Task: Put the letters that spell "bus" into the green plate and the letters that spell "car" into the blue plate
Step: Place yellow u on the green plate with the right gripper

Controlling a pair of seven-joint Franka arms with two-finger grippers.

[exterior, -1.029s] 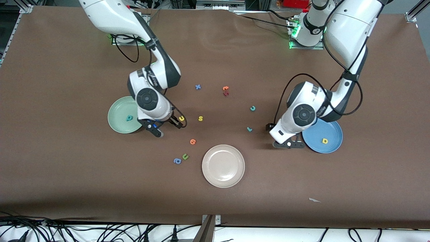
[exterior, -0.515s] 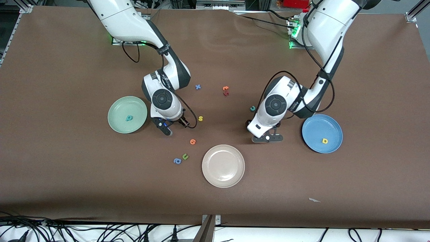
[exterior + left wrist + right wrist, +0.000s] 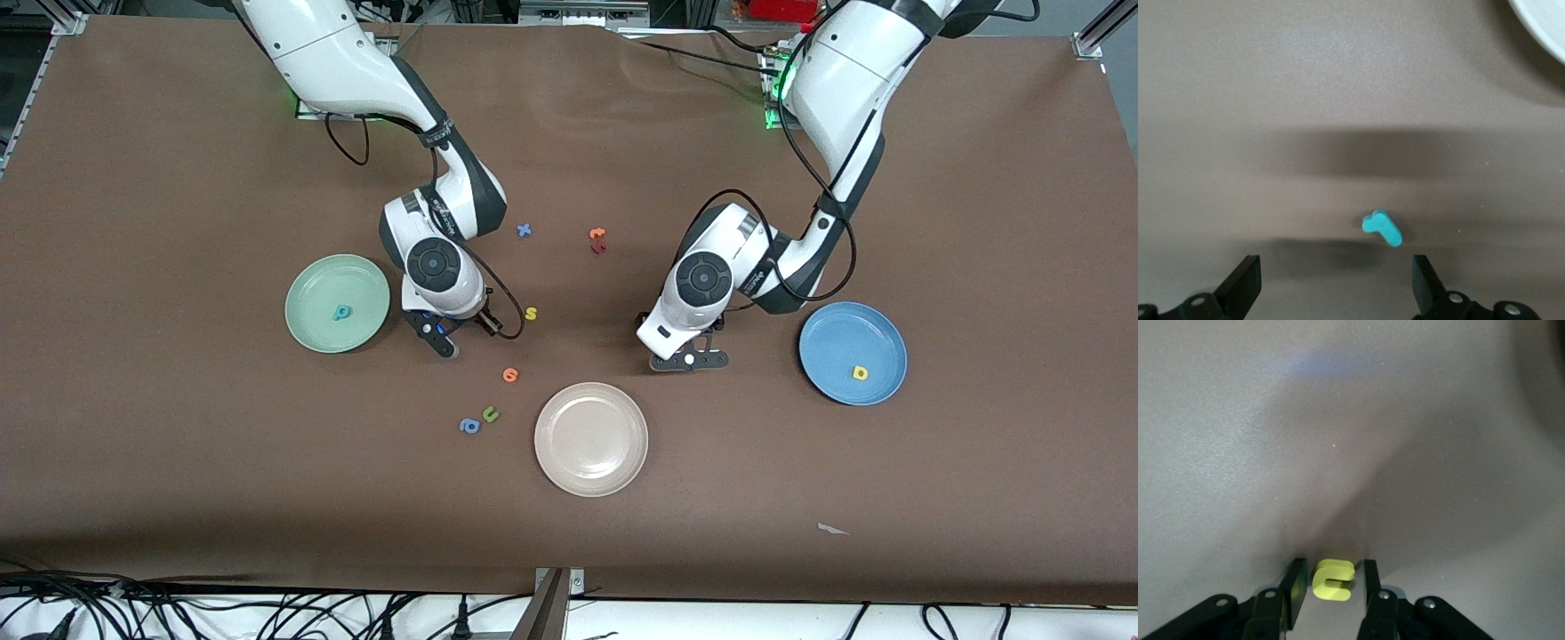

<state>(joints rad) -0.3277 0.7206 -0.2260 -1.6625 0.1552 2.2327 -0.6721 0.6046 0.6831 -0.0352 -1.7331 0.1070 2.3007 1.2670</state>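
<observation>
Letters for "bus" are spread out: the teal b (image 3: 341, 312) lies flat in the green plate (image 3: 307, 333) toward the right arm's end of the table. The yellow u (image 3: 1333, 579) lies on the table (image 3: 178, 444) beside that plate, and the yellow s (image 3: 531, 313) lies just past it toward the middle. The right gripper (image 3: 469, 338) is down at the u, with its 2 fingers (image 3: 1293, 590) close on either side; a sliver of gap shows at each, so nothing is clamped.

Of the "car" letters, the yellow a (image 3: 860, 372) lies in the blue plate (image 3: 827, 347) toward the left arm's end. The teal r (image 3: 1382, 228) lies on the table between the blue plate and the table's middle. The left gripper (image 3: 689, 360) hangs low over it, fingers (image 3: 1245, 283) spread wide and holding nothing.

A beige plate (image 3: 551, 462) sits nearer the front camera, between the 2 arms. Beside it lie an orange letter (image 3: 510, 375), a green u (image 3: 490, 414) and a blue a (image 3: 468, 426). Farther from the camera lie a blue x (image 3: 524, 230), another orange letter (image 3: 597, 234) and a dark red letter (image 3: 598, 249).
</observation>
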